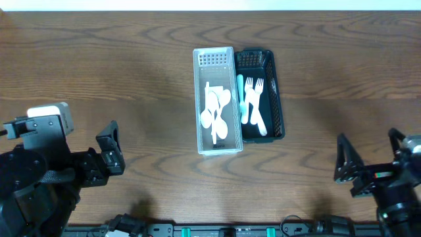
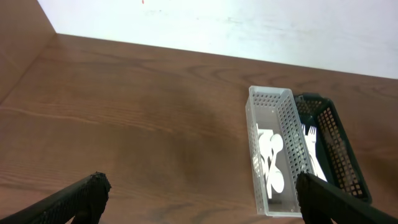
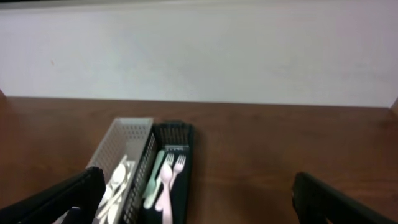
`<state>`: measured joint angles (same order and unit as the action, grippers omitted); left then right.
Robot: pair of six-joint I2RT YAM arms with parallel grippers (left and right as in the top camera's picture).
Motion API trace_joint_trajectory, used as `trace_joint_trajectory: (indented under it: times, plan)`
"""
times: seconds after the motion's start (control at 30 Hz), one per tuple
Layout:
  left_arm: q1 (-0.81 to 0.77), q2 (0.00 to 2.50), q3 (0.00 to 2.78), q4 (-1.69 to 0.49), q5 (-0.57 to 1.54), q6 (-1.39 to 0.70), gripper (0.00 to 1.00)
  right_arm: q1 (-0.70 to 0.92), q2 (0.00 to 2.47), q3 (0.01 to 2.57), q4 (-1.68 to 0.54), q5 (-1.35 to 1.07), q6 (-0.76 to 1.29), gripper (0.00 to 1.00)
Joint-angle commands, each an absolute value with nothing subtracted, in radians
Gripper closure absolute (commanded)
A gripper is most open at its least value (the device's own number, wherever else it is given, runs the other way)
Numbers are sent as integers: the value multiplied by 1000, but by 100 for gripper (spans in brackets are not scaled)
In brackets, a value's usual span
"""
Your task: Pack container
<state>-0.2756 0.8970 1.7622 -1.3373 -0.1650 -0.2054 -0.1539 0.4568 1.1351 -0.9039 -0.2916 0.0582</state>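
No readable text, labels, brands or numbers in any view. White basket (image 1: 214, 59) and dark basket (image 1: 253, 60) show plain perforated plastic only. Tiny red mark (image 2: 142, 2) on the far wall (image 2: 249, 25) is too small to read.

Right wrist view blurred; white basket (image 3: 126, 135) cut off below.

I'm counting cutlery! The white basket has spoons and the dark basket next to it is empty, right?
Not quite. The dark basket isn't empty: the overhead view shows forks lying in it. The white basket beside it does hold spoons.
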Motion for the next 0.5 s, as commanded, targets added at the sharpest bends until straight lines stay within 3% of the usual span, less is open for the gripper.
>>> trace_joint_trajectory:
  times: [0.0, 0.47]
  plan:
    - [-270, 900, 1769, -1340, -180, -192, 2, -146, 383, 995, -864, -289, 44, 1]
    - [-270, 900, 1769, -1340, -180, -192, 2, -144, 157, 486, -670, -289, 112, 1]
